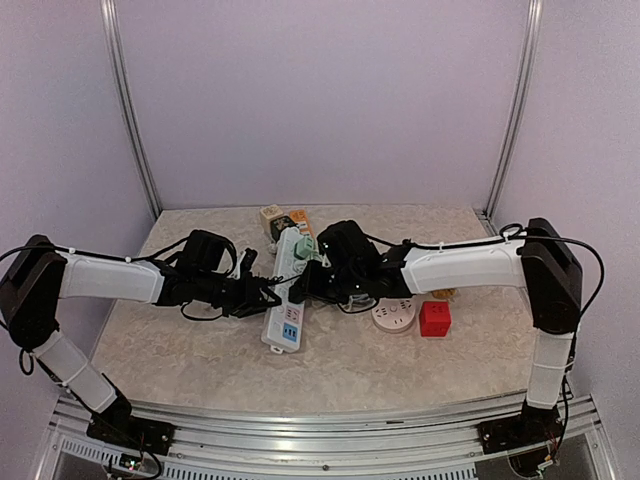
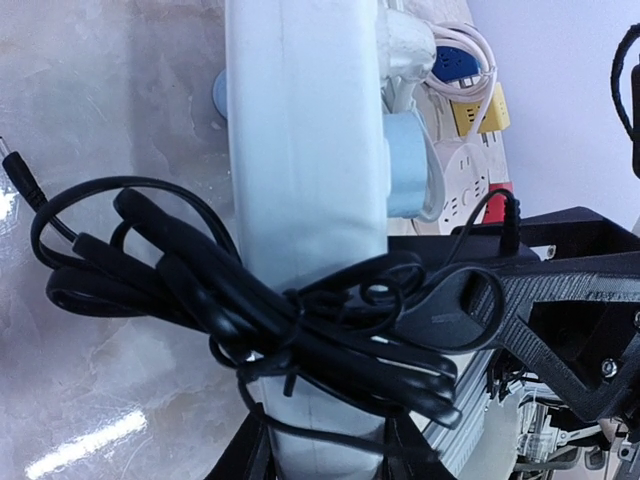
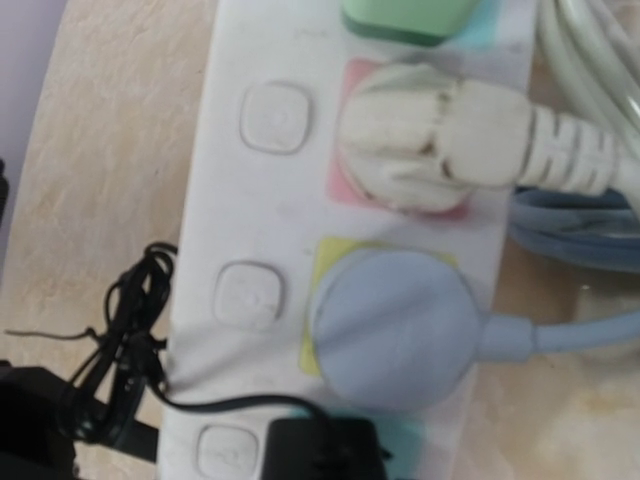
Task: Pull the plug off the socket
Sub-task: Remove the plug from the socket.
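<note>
A white power strip (image 1: pixel 284 305) lies mid-table. In the right wrist view it (image 3: pixel 250 200) carries a green plug (image 3: pixel 405 15), a white plug (image 3: pixel 430 145), a round light-blue plug (image 3: pixel 395 325) and a black adapter (image 3: pixel 320 450) at the bottom edge. My left gripper (image 1: pixel 268 297) straddles the strip's side, with a finger (image 2: pixel 250 455) on each side of it (image 2: pixel 300 180) under a black cable bundle (image 2: pixel 250 320). My right gripper (image 1: pixel 306 283) holds the black adapter (image 2: pixel 470 300) at the strip. Its fingers do not show in its own view.
A red cube socket (image 1: pixel 434 318) and a round white socket (image 1: pixel 395 316) sit right of the strip, under the right arm. More adapters (image 1: pixel 285 220) lie at the strip's far end. Purple walls close the back and sides.
</note>
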You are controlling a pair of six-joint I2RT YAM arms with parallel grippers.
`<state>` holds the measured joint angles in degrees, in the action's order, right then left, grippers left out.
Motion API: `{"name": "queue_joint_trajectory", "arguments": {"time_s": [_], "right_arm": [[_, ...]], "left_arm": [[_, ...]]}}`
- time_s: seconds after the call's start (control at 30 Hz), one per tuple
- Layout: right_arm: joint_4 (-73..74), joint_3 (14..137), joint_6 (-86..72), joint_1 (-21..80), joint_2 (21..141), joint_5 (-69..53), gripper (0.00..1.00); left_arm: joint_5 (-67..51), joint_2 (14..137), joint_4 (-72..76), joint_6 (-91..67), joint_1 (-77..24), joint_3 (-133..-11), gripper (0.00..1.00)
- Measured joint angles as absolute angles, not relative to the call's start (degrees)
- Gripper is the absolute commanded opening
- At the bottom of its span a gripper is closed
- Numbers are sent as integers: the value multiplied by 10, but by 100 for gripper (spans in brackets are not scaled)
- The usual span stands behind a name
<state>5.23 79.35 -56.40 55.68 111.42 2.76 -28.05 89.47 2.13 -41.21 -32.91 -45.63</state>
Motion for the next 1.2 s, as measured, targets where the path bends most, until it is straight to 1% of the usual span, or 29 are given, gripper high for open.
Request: {"name": "queue_joint_trajectory", "arguments": {"time_s": [0.6,0.97,1.2], "right_arm": [[-19,739,-571,530,1095,-36,0],[-31,731,-577,530,1091,-33,0],[-9,740,-561,546,1085,9,0]], "left_arm": [[-281,895,26,-413,-328,-458,0],[-281,895,25,-412,-327,-460,0],[-283,895,26,-412,-327,-460,0]]}}
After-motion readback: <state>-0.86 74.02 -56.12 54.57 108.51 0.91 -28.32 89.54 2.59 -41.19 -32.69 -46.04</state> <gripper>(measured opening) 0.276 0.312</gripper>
